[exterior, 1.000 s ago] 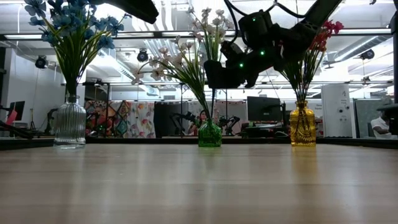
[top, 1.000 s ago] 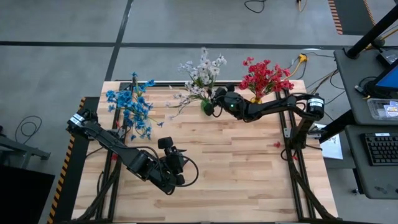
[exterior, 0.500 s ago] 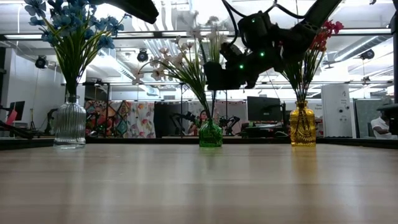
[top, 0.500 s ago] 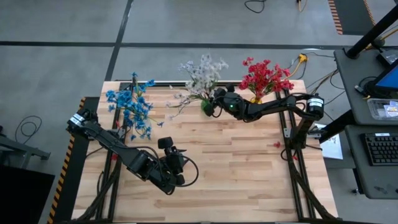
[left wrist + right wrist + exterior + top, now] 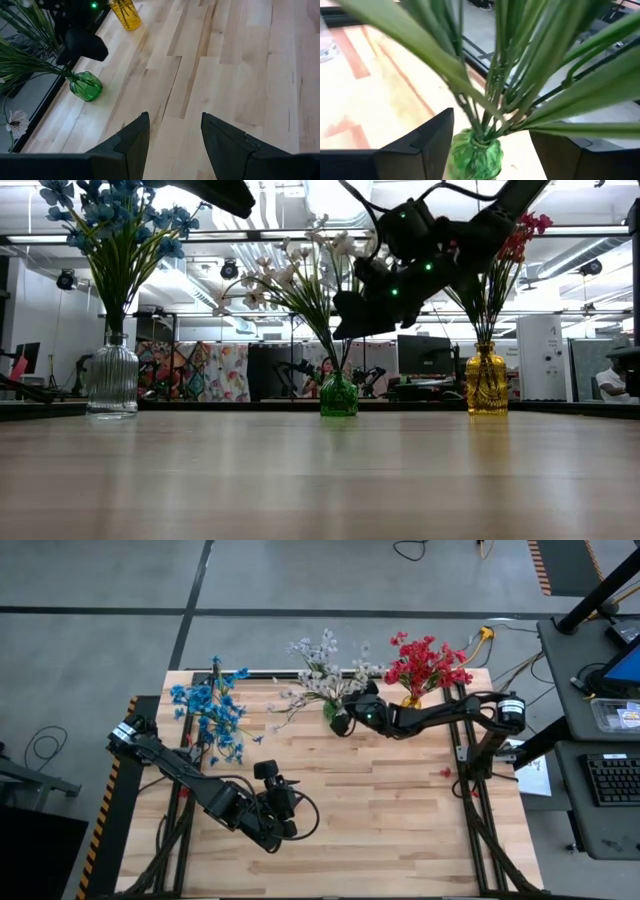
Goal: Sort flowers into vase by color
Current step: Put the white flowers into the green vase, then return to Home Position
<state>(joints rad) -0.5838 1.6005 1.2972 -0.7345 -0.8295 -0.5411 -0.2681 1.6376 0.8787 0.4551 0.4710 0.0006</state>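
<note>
Three vases stand in a row along the far edge of the counter (image 5: 380, 810). The clear ribbed vase (image 5: 112, 381) carries the blue flowers (image 5: 208, 715), the green vase (image 5: 338, 396) carries the white flowers (image 5: 318, 665), and the yellow vase (image 5: 487, 389) carries the red flowers (image 5: 425, 662).

The right gripper (image 5: 347, 712) hangs just above and beside the green vase, at the white stems. Its fingers (image 5: 427, 142) now stand apart on either side of the stems, with the green glass between and below them in the right wrist view; they grip nothing. A second ago they were pressed together around the stems, so the hold has been released within that time. The gripper body has also shifted slightly: in the low view it now sits tilted and a little lower against the white sprays than it did half a second ago. The white flowers have spread and settled somewhat differently in the high view, leaning from the vase mouth as before.

The left gripper (image 5: 272, 802) waits over the near left part of the counter, well apart from all three vases. Its fingers (image 5: 132, 145) are partly open and hold nothing; bare wood shows between them. Its position matches the earlier pictures.

The blue and red flowers show no change.
</note>
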